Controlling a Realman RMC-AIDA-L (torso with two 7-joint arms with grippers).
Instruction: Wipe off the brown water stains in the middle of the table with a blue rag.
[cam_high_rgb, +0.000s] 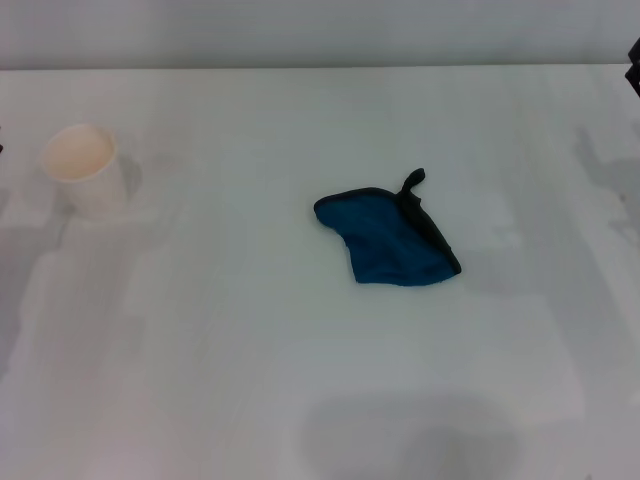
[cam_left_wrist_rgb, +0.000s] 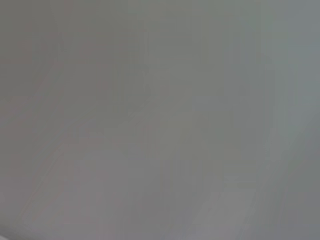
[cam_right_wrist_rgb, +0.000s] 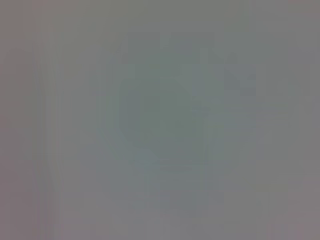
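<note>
Across nearly the whole head view lies the table (cam_high_rgb: 250, 380), a plain, smooth white surface. Its far edge meets a pale grey wall running along the top of the view. Soft grey shadows fall on the surface at the near edge and along both sides.

Near the middle of the table lies the blue rag (cam_high_rgb: 388, 240), crumpled into a rough fan shape, with black edging along one side and a short black loop pointing toward the far edge. No tan blotch can be made out on the surface around it.

Well apart from the rag, toward the robot's left, a white paper cup (cam_high_rgb: 85, 170) stands upright with its mouth open.

Neither pincer can be seen in the head view, so no position can be given relative to one. Both wrist views show only a uniform grey field, so the state of each pincer cannot be told.
</note>
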